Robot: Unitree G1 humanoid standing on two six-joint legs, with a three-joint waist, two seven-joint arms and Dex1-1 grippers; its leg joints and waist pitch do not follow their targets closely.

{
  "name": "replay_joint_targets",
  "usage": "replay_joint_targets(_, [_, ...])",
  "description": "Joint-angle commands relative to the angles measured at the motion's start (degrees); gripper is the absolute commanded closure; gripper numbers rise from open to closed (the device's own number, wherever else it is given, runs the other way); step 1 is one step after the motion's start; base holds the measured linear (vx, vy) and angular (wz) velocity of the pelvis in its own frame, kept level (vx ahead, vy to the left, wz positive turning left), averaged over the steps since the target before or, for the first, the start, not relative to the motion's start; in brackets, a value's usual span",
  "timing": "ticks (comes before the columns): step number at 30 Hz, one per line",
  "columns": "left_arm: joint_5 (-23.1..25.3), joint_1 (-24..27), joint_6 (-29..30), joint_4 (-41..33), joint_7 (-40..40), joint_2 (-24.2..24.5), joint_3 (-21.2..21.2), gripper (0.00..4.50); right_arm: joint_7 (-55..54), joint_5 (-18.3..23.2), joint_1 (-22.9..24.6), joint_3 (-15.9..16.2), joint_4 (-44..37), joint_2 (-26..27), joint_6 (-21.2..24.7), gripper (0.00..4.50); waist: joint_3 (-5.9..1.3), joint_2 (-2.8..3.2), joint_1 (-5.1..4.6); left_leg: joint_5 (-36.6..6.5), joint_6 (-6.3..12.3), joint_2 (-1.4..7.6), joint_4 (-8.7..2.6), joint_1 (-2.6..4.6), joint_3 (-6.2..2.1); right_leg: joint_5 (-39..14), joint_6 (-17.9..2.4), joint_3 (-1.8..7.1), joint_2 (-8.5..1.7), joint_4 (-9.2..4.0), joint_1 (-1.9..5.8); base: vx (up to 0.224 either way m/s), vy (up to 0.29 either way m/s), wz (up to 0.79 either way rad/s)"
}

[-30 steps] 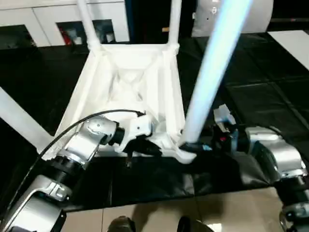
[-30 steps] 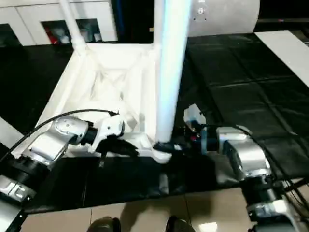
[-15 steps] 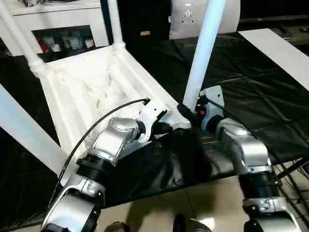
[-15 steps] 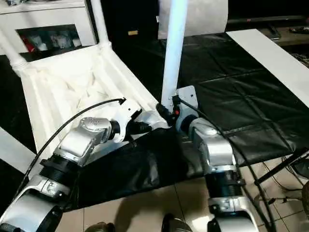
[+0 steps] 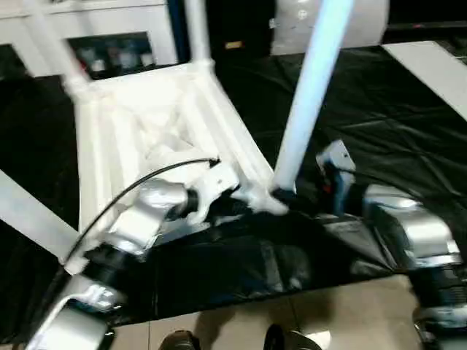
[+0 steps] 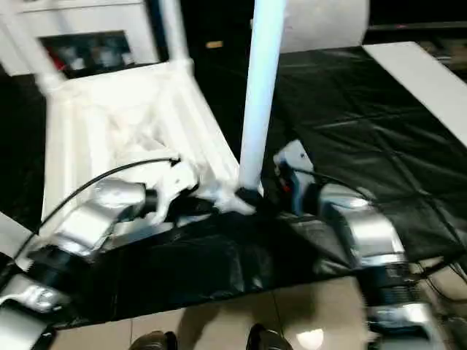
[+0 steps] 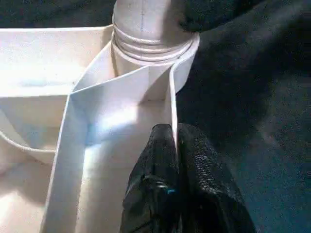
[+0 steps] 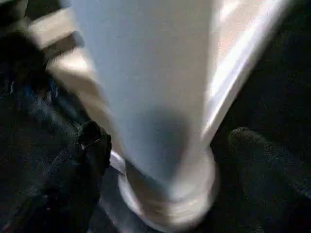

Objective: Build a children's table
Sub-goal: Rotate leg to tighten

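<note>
The children's table lies upside down on a black mat; its ribbed underside (image 5: 146, 124) faces up with several legs standing in the corner sockets. My left gripper (image 5: 237, 208) is shut on the thin rim wall (image 7: 171, 97) just beside the near right corner socket (image 7: 150, 43). The near right leg (image 5: 310, 87) stands upright in that socket. My right gripper (image 5: 288, 198) is at this leg's base, open, with one finger (image 8: 92, 145) on each side of the leg (image 8: 155, 87) and a gap showing to the other finger (image 8: 262, 150).
The black mat (image 5: 408, 117) covers a raised worktop around the table; pale tiles (image 5: 350, 313) show below its near edge. White glass-door cabinets (image 5: 109, 44) stand behind. A white pillow (image 5: 365, 18) sits at the back right, a white panel (image 5: 438, 65) further right.
The camera has shifted. My right gripper's fingers have spread apart from the base of the near right leg. The left gripper keeps its hold on the rim.
</note>
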Motion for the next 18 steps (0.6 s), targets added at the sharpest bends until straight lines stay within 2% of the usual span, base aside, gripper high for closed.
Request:
replay_joint_targets(1, [-0.6,0.7,-1.7,-1.0,-5.7,0.7,-3.6,4.5,5.0,-1.3,0.6,1.9,0.0,-1.4,-3.9,0.38,-6.15,-0.96,0.49,0.5,9.92,1.21,-2.22,-0.23,0.43,-11.1,-9.4,4.08,-3.57,-2.38,4.65,0.0,0.0,0.0])
replay_joint_targets(2, [-0.6,0.5,-2.8,-0.5,-8.3,1.7,-4.5,4.5,9.1,-1.0,0.5,2.7,0.7,-2.7,-5.7,0.38,-6.22,-0.99,0.62,0.2,9.97,1.29,-2.21,-0.22,0.45,-11.7,-9.4,4.09,-3.61,-2.42,4.68,0.0,0.0,0.0])
replay_joint_targets(3, [-0.6,0.5,-2.8,-0.5,-8.3,1.7,-4.5,4.5,9.1,-1.0,0.5,2.7,0.7,-2.7,-5.7,0.66,-6.23,-0.92,0.81,-0.3,9.89,1.36,-2.18,-0.15,0.43,-12.3,-9.5,4.06,-3.64,-2.43,4.63,0.0,0.0,0.0])
replay_joint_targets(4, [-0.1,0.1,-4.3,0.2,-10.4,2.8,-5.6,4.5,13.1,0.4,0.4,3.3,0.9,-3.6,-6.3,0.73,-5.97,-0.89,1.13,-2.2,9.39,1.61,-2.3,-0.03,0.42,-15.0,-9.2,4.17,-3.62,-2.72,4.45,0.0,0.0,0.0])
replay_joint_targets(7, [0.8,-1.0,-6.8,1.9,-14.1,4.6,-7.1,4.5,19.8,3.4,-0.1,4.3,1.3,-4.8,-5.7,0.99,-5.82,-0.86,1.47,-4.8,8.53,1.62,-2.35,0.14,0.42,-18.0,-8.8,4.24,-3.58,-3.09,4.32,0.0,0.0,0.0])
replay_joint_targets(9, [0.8,-1.6,-7.3,2.3,-16.4,5.5,-7.6,4.5,22.7,4.8,-0.4,5.2,1.5,-5.3,-4.6,1.17,-5.54,-0.81,1.64,-8.2,6.72,1.68,-2.55,0.42,0.46,-21.9,-8.2,4.43,-3.69,-3.53,4.16,0.0,0.0,0.0])
replay_joint_targets(10, [0.5,-1.9,-7.4,2.3,-17.2,5.6,-7.6,4.5,24.1,5.4,-0.4,5.7,1.4,-5.5,-4.0,1.22,-5.18,-0.93,1.57,-11.2,5.46,1.45,-2.78,0.86,0.53,-26.2,-6.9,4.31,-3.65,-4.21,4.16,0.0,0.0,0.0])
replay_joint_targets(11, [0.3,-2.0,-7.4,2.3,-17.7,5.7,-7.5,4.5,24.9,5.8,-0.3,6.0,1.3,-5.6,-3.6,1.31,-5.08,-0.98,1.5,-11.9,5.08,1.4,-2.8,0.96,0.52,-27.8,-6.2,4.28,-3.7,-4.42,4.13,0.0,0.0,0.0])
replay_joint_targets(13, [0.3,-2.1,-7.5,2.3,-18.1,5.8,-7.4,4.5,25.8,6.2,-0.3,6.2,1.3,-5.7,-3.1,1.57,-5.33,-0.99,1.55,-11.3,4.4,1.29,-2.82,1.05,0.45,-29.6,-5.0,4.25,-3.75,-4.67,4.29,0.0,0.0,0.0])
replay_joint_targets(14, [0.3,-2.3,-7.9,2.8,-18.4,5.8,-7.5,4.5,26.8,6.3,-0.3,6.5,1.4,-5.7,-2.8,1.57,-5.5,-0.72,1.64,-11.1,4.35,1.31,-2.79,0.94,0.38,-29.2,-5.1,4.25,-3.76,-4.57,4.39,0.0,0.0,0.0])
replay_joint_targets(18, [0.2,-2.9,-8.9,4.2,-18.7,5.7,-7.5,4.5,28.4,6.7,-0.3,7.0,1.8,-5.8,-2.5,1.91,-5.56,-0.95,1.61,-11.2,4.23,1.22,-2.74,0.9,0.39,-29.2,-4.8,4.1,-3.68,-4.68,4.38,0.0,0.0,0.0])
